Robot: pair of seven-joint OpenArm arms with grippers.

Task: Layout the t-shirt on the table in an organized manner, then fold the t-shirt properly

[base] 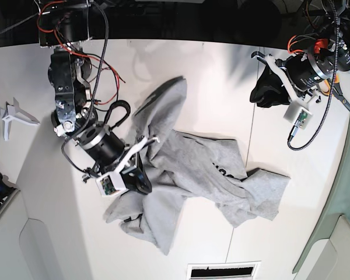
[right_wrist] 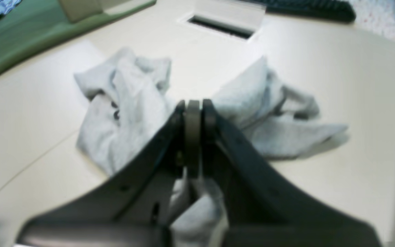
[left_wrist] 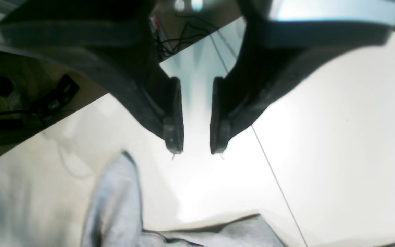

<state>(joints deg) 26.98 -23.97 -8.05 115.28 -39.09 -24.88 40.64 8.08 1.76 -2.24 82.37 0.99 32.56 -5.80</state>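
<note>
The table (base: 221,70) is one wide white top with a thin dark seam running across it, and a slotted vent (base: 223,272) at its near edge. Two arms work over it. In the base view the right arm reaches down from the top left corner, bent at the elbow, with its wrist turned toward the middle of the table; red and black wires (base: 99,70) loop along it. The left arm sits at the top right, drawn back near the table's far edge and well apart from the cloth, with a black cable (base: 315,125) hanging off it.

One t-shirt (base: 210,169) lies crumpled near the middle of the table (light heather grey, not spread flat). One sleeve or corner points up toward the far edge, another flap trails to the right, and a bunched part hangs toward the near edge. A bit of black lettering shows in a fold on the chest; most of it is hidden.

The right gripper (right_wrist: 193,113) is clamped on a fold of the t-shirt, its jaws pressed together with grey cloth bunched beneath them in the right wrist view. The left gripper (left_wrist: 197,151) holds nothing: its jaws stand apart with a narrow gap, bare table showing between them, and the t-shirt's edge lies just below.

A small white bracket (base: 13,115) rests at the table's left.
</note>
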